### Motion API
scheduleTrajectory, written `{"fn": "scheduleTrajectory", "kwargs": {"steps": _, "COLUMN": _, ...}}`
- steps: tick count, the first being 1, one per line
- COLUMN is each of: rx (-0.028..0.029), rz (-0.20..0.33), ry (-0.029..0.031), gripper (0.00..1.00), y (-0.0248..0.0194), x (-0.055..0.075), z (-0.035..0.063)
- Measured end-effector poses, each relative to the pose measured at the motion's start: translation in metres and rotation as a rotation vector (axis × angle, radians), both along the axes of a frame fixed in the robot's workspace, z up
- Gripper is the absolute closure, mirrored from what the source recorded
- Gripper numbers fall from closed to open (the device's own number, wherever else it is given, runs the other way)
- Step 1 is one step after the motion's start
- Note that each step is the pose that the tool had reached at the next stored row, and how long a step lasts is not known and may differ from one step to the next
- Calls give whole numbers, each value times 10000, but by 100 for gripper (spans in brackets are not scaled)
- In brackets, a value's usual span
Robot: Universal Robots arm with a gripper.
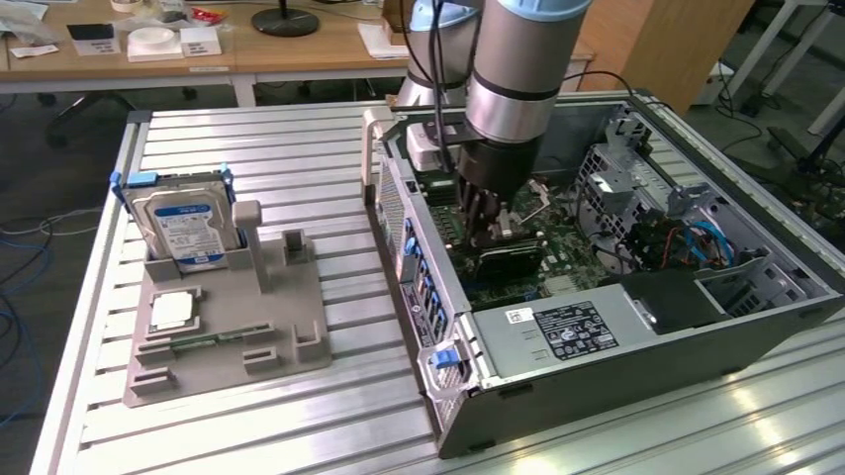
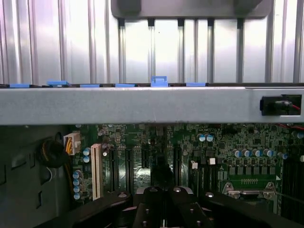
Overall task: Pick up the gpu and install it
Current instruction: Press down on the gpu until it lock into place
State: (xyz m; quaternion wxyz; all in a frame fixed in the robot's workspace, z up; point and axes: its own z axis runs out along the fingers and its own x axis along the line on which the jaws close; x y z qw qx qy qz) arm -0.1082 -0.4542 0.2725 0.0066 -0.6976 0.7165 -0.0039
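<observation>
The black gripper (image 1: pixel 500 230) is down inside the open computer case (image 1: pixel 739 327), its fingers drawn fully together just above a thin dark card, the gpu (image 1: pixel 510 259), which stands on edge on the green motherboard (image 1: pixel 568 247) in the middle of the case. From where I stand I cannot tell whether the fingertips pinch the card's upper edge or merely rest against it. In the wrist view the closed black fingers (image 2: pixel 164 209) sit over the board's long black slots, with one pale cream slot (image 2: pixel 96 171) off to the side and clusters of small blue-topped capacitors (image 2: pixel 247 153) scattered around.

The case is a dark grey metal tower lying on its side with the panel off. In it sit the motherboard, a grey power supply box with a black-and-white label (image 1: pixel 561 332) at the near corner, a perforated metal drive cage (image 1: pixel 620 173) at the far side and blue cables (image 1: pixel 706 242) beside it. Small blue plastic clips (image 1: pixel 445 358) line its left wall.

The case rests on a ribbed aluminium table (image 1: pixel 264 426) of long grooved slats. Toward the exterior view's left, well apart from the case, lies a grey plastic fixture tray (image 1: pixel 232 346) holding an upright silver hard drive with a blue-white label (image 1: pixel 185 230) in its far slot, a square silver processor chip (image 1: pixel 173 312) lying flat, and a narrow green memory stick (image 1: pixel 212 339) in a groove near it.
</observation>
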Motion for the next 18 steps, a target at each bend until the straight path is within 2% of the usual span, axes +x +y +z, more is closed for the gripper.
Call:
{"fn": "scheduleTrajectory", "kwargs": {"steps": 8, "rx": 3, "rz": -1, "ry": 0, "gripper": 89, "y": 0, "x": -39, "z": -7}}
{"fn": "scheduleTrajectory", "kwargs": {"steps": 10, "rx": 1, "rz": -1, "ry": 19, "gripper": 89, "y": 1, "x": -50, "z": -6}}
{"fn": "scheduleTrajectory", "kwargs": {"steps": 11, "rx": 1, "rz": 1, "ry": 51, "gripper": 89, "y": 1, "x": -50, "z": -6}}
{"fn": "scheduleTrajectory", "kwargs": {"steps": 13, "rx": 2, "rz": 0, "ry": 241, "gripper": 89, "y": 0, "x": -51, "z": -6}}
{"fn": "scheduleTrajectory", "kwargs": {"steps": 14, "rx": 4, "rz": -1, "ry": 309, "gripper": 89, "y": 0, "x": -51, "z": -5}}
{"fn": "scheduleTrajectory", "kwargs": {"steps": 15, "rx": 4, "rz": -1, "ry": 339, "gripper": 89, "y": 0, "x": -52, "z": -5}}
{"fn": "scheduleTrajectory", "kwargs": {"steps": 18, "rx": 7, "rz": 42, "ry": 340, "gripper": 89, "y": 8, "x": -51, "z": -7}}
